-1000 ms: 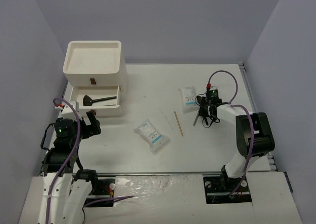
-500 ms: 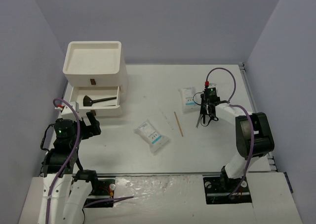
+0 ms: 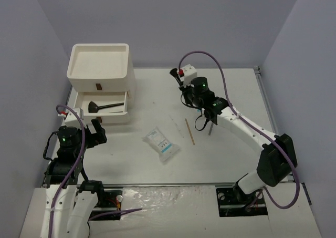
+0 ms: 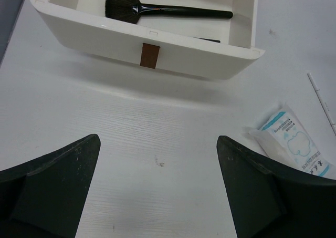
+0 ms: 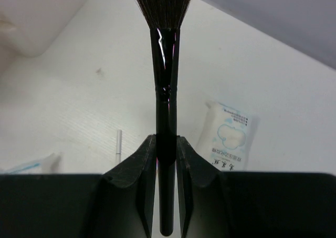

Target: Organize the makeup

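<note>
Makeup brush (image 5: 167, 85), black, clamped in the right end effector (image 5: 166, 143), jaws closed on the handle. Long axis vertical in the right wrist view: bristles at the top edge of the frame, handle running down through the grip toward the bottom edge. Held above the tabletop (image 3: 220, 159), at upper centre of the top view, right of the white drawer box (image 3: 113, 83). Orientation in that view too small to tell.

Fan brush (image 4: 157, 9) lying flat in the pulled-out drawer (image 4: 199, 59), upper left of the top view. Long axis left to right across the frame, bristles to the left, handle to the right. Second dark item partly visible behind the drawer front in the left wrist view; identity not discernible.

Other items at centre of the top view:
- One white packet (image 3: 161, 143) with blue print, long axis from upper left to lower right.
- Thin wooden stick (image 3: 189, 131) right of the packet, apart from it, nearly vertical in the frame.
- Small clear tubes (image 3: 176, 121) just above the packet, left of the stick.

Left end effector (image 4: 157, 143) at lower left of the top view, jaws spread wide, nothing between them, aimed at bare tabletop before the drawer. Drawer front wall standing between this end effector and the fan brush. One packet at the right edge of the left wrist view.
</note>
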`<action>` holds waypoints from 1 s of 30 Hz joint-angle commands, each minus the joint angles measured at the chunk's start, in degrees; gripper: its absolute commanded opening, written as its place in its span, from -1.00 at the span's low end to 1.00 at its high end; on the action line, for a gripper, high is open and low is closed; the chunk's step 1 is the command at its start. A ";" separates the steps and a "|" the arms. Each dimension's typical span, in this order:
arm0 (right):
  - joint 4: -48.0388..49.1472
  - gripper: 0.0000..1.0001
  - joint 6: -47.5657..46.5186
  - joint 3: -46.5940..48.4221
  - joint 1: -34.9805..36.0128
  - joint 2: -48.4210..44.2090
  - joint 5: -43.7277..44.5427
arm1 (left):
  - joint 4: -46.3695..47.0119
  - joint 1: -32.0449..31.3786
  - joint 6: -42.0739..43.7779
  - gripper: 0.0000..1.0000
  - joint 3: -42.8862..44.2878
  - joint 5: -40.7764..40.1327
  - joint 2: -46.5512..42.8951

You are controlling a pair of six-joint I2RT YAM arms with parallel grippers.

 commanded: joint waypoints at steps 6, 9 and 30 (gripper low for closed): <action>9.72 -1.00 -21.81 21.44 13.06 14.82 -17.97 | 0.29 0.51 -1.61 0.83 2.42 -4.48 -0.32; 12.93 -1.00 -24.17 27.15 15.08 21.11 -20.98 | 0.36 0.56 -1.68 0.83 2.35 -4.67 -0.56; 29.11 -0.86 -22.09 47.90 19.84 44.46 -27.46 | 0.92 0.68 -1.81 0.83 2.00 -3.44 1.24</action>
